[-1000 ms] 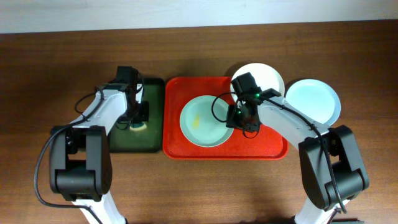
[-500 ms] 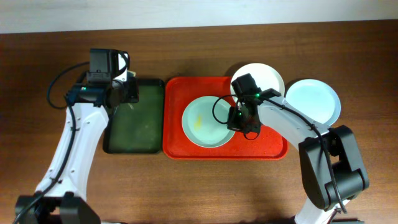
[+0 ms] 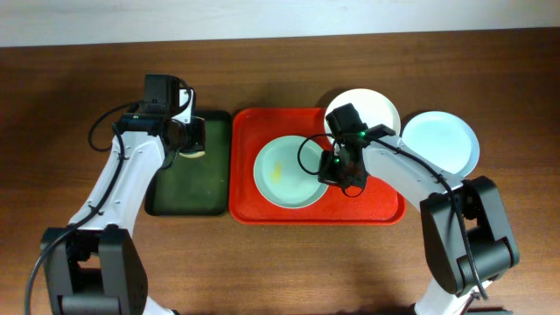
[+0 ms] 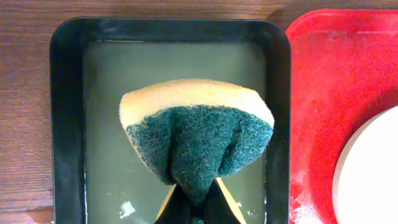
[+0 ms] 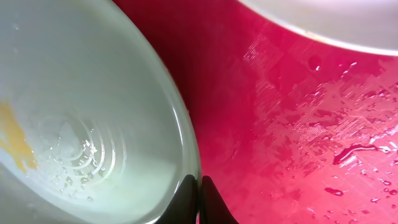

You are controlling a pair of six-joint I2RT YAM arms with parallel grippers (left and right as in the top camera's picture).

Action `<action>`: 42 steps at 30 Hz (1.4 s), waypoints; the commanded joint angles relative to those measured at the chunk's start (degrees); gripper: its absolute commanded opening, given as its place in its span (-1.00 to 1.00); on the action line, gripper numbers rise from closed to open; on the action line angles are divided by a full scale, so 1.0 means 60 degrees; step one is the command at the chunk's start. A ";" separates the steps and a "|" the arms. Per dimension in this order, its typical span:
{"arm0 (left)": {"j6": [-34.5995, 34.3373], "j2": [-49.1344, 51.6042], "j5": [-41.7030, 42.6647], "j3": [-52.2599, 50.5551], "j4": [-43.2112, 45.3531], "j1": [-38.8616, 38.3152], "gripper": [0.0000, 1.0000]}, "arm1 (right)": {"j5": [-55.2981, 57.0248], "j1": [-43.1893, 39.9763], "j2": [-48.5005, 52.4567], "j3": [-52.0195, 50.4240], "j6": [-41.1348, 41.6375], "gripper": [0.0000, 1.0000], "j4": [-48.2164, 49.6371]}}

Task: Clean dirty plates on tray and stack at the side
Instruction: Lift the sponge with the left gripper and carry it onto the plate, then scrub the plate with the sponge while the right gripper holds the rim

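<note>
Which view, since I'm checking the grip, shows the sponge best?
Left wrist: the sponge sits mid-frame, pinched in the jaws of the left gripper above the dark green tray. Overhead shows only a small pale patch; right wrist shows none.

White arm links point(image 3: 122, 179), black joints, looped black cables point(image 3: 308, 153); left hand point(image 4: 194, 202), right hand point(image 5: 199, 199) black-fingered.

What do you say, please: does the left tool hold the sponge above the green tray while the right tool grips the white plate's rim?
Not quite: the overhead view shows the right tool gripping the rim of the pale green plate. The rest holds.
</note>
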 commanded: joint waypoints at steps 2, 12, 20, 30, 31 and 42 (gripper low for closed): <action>-0.0069 -0.0022 0.0219 -0.0033 -0.0004 -0.0029 -1.00 | -0.0204 0.0055 0.0018 -0.0011 0.0004 -0.92 0.0036; -0.0066 0.0492 0.0204 -0.0528 0.0160 -0.0029 -1.00 | -0.0266 0.0055 0.0018 -0.0011 0.0000 -0.92 0.0036; -0.0240 0.0816 -0.1217 0.0299 -0.1035 -0.0259 -1.00 | -0.0845 0.0055 0.0018 -0.0011 0.0117 -0.92 0.0073; -0.1115 0.0834 -0.0197 0.1537 -0.1206 -0.2397 -1.00 | -0.1016 0.0055 0.0018 -0.0011 0.0361 -0.92 0.0106; -0.1333 0.0834 0.0295 0.1537 -0.1220 -0.2568 -1.00 | -0.1016 0.0055 0.0018 -0.0011 0.0361 -0.92 0.0106; -0.1883 0.1792 0.0539 0.1537 -0.1235 -0.3162 -1.00 | -0.1224 0.0251 0.0018 -0.0018 0.0612 -0.92 0.0328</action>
